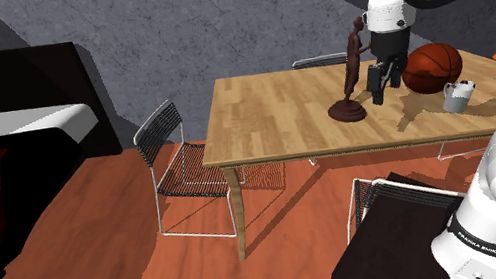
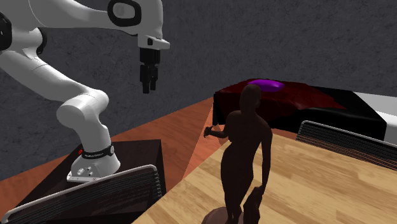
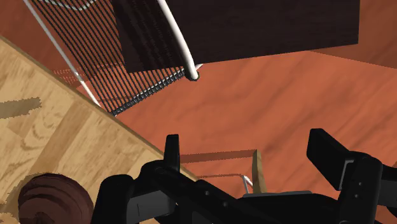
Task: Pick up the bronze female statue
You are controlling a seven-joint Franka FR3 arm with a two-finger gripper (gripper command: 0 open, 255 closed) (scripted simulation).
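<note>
**Gripper**: jaws are spread apart with nothing between them. It hangs beside the statue, not around it. In the shoulder view it sits between the statue and an orange ball. In the wrist view the fingers look past the edge of the table down to the floor, and the statue's round base lies off to one side.

Judgement: the hand is open ready to admit the figure but is not lined up with it. A sideways shift is needed before closing.

**Statue:** upright on the table, near the edge facing the stand. It is a dark brown, slim standing female figure with one arm bent outward, on a low ridged disc. Being tall and narrow, it is judged likely to tip if nudged.
</note>
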